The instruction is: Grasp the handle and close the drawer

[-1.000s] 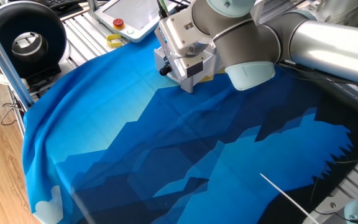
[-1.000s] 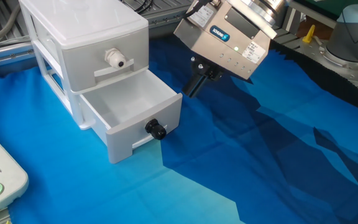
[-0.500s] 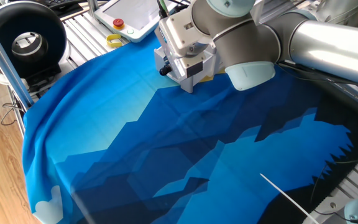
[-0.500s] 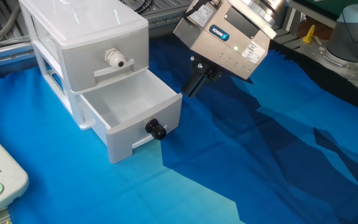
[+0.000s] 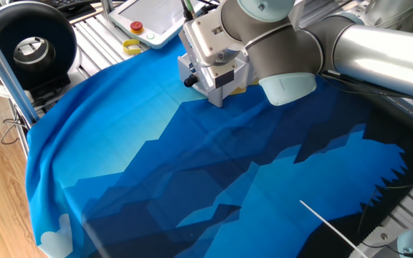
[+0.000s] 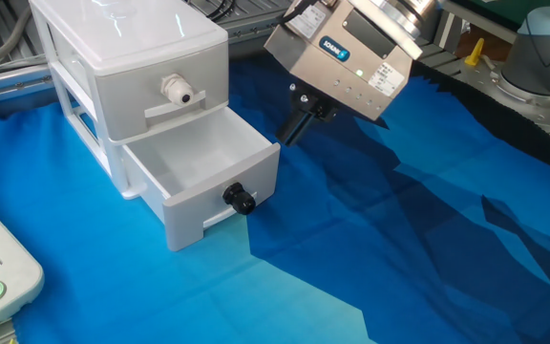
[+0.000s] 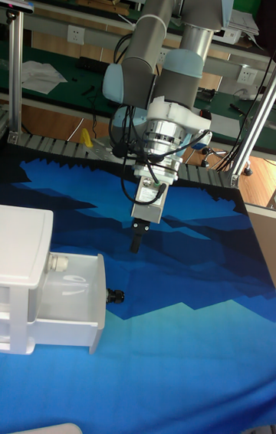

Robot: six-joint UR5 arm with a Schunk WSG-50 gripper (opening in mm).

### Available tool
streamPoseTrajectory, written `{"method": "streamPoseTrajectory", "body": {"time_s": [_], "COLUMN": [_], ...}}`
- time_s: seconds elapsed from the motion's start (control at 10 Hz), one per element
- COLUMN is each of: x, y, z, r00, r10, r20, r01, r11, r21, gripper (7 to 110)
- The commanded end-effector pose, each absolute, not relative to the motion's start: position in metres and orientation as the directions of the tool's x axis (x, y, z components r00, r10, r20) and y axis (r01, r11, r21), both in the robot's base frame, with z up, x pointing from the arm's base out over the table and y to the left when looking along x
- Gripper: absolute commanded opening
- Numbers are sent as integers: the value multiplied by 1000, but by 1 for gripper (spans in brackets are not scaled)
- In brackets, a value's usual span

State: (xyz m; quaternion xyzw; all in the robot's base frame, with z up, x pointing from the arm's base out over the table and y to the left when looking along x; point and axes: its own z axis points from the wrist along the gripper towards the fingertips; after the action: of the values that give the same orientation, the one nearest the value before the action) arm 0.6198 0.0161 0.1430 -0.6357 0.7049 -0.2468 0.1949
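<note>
Above the blue cloth [image 6: 399, 248] that covers the tabletop, I hang with my jaws [image 6: 296, 126] pointing down and tilted a little toward the white cabinet [image 6: 127, 67]. They look pressed together into one dark tip in the other fixed view and the tall fixed view, clenched on nothing. They touch neither the cloth nor the drawer.

The drawer [image 6: 199, 177] is the lower one of the cabinet, and it stands pulled out, its inside bare and open to the camera. On its flat front panel sits the handle [image 6: 240, 200], a small round black knob, facing out over the cloth. My jaws are up and to the right of the handle in the other fixed view, near the drawer's far corner but apart from it. In the tall fixed view [image 7: 135, 238] they hang above and slightly right of the handle [image 7: 115, 296], with clear cloth between.

The upper drawer [image 6: 175, 100] is shut and carries a pale knob [image 6: 177, 91].

From one fixed view my wrist body hides most of the cabinet; a black knob pokes out beside my housing, though which one I cannot tell. Behind it lies a white pendant [image 5: 153, 18] with a red button [image 5: 136, 27], and a yellow piece [image 5: 132, 47] rests just beside that.
</note>
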Motion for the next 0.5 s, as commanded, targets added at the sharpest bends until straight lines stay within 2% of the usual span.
{"method": "streamPoseTrajectory", "body": {"time_s": [0.0, 0.4], "x": [619, 619], "y": [13, 11], "z": [143, 144], "r00": [-114, -103], "r10": [-992, -993], "r20": [46, 63], "r01": [-803, -804], "r11": [65, 46], "r21": [-593, -592], "gripper": [7, 7]}}
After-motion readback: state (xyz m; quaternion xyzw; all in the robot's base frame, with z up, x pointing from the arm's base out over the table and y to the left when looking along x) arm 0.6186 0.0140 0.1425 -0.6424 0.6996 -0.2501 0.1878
